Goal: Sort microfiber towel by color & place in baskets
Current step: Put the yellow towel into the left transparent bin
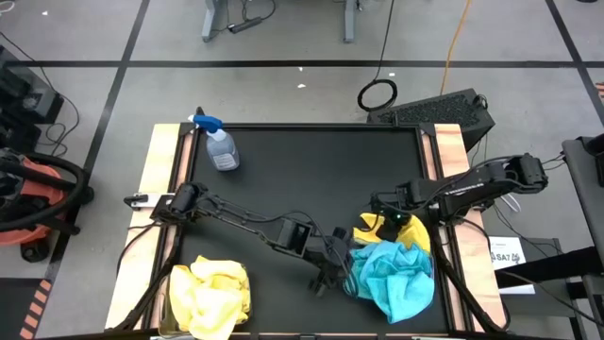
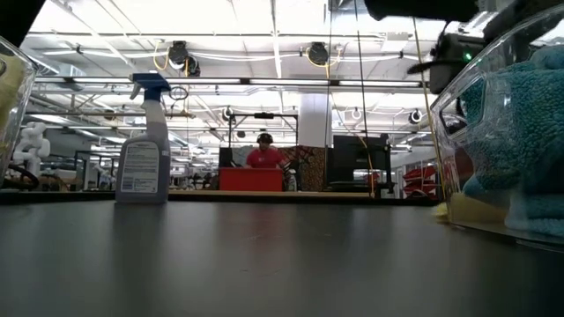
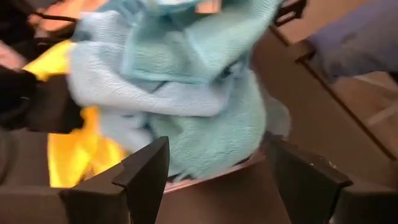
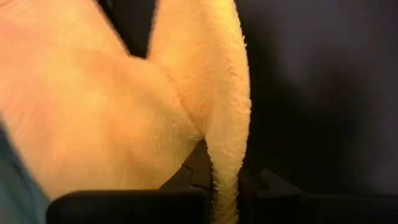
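Note:
A heap of turquoise towels [image 1: 392, 279] fills the clear basket [image 2: 449, 158] at the near right. A yellow towel [image 1: 417, 236] lies at that heap's far edge. My right gripper [image 1: 389, 225] is shut on it, pointing down. My left gripper [image 1: 326, 274] stands open just left of the heap. In its wrist view the turquoise towels [image 3: 186, 93] lie ahead of its spread fingers [image 3: 149, 168], untouched. More yellow towels [image 1: 212, 293] lie piled in the near left basket [image 2: 13, 88]. My right gripper pinches a raised fold of the yellow towel [image 4: 225, 177] between its two fingers, coming from above and pointing down. The rest of the towel [image 4: 93, 112] spreads away from the fold and lies against the turquoise heap.
A clear spray bottle with a blue trigger [image 1: 219, 146] stands at the far left of the black mat. The mat's middle [image 1: 311, 179] is bare. Wooden strips [image 1: 453, 151] border the mat on both sides.

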